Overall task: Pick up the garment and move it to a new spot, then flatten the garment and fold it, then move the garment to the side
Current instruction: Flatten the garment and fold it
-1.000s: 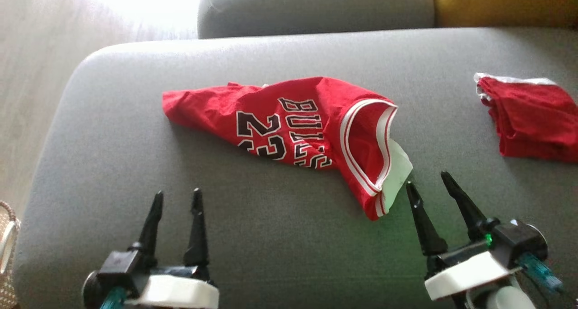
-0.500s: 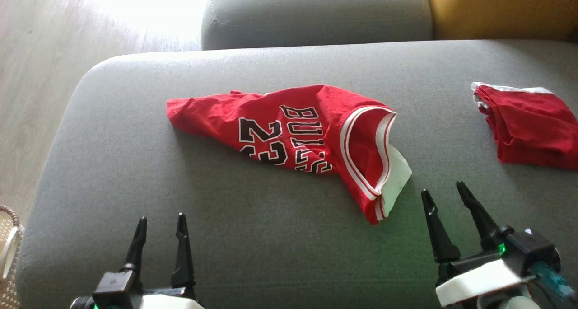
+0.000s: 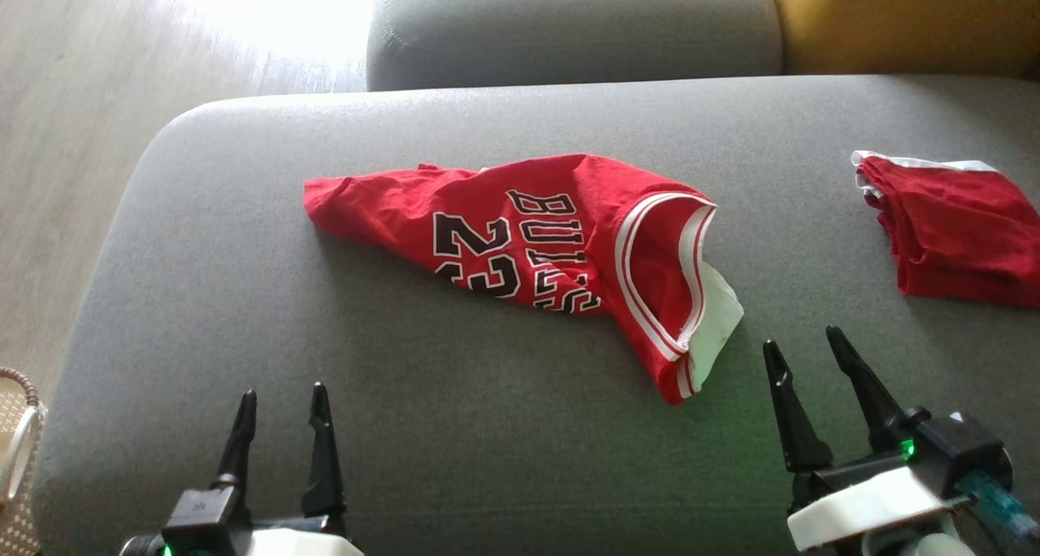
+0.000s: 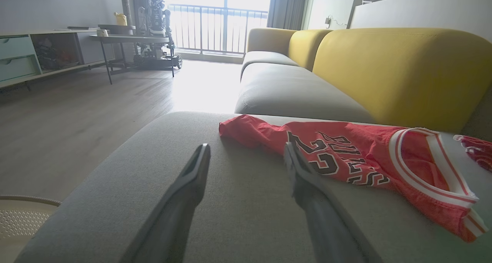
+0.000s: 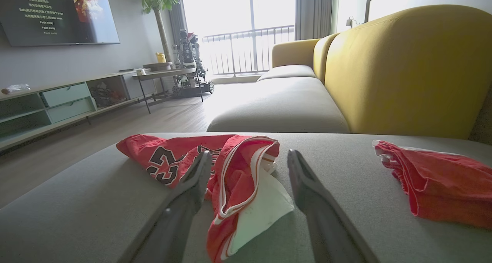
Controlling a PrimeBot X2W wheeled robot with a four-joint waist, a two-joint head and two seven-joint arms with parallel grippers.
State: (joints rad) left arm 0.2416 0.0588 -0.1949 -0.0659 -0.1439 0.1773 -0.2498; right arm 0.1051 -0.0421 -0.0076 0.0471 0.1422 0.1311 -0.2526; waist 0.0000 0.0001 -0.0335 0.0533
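Looking down at the sofa seat (image 3: 487, 442), I see the jersey (image 3: 520, 239) lying crumpled in the middle of it. Its long axis runs crosswise to me on a slight slant: the plain red end sits farther off on my left, and the striped-trim end with its white piece comes nearer on my right. My right fingers (image 3: 792, 418) stand spread wide and hold nothing. Their tips are just beside that trimmed end, short of touching it, and in the right wrist view the trim and the white piece lie straight ahead, in line with the gap between them. My left fingers (image 3: 321, 434) are as wide apart and just as empty, but they are well apart from the cloth, which lies ahead and off to their right. So I judge the right arm the nearer one for the pick-up, needing a short push forward onto the trim, while the left would have to go forward and inward to reach the plain end. A second red garment (image 3: 959, 231) lies well apart at the far right.
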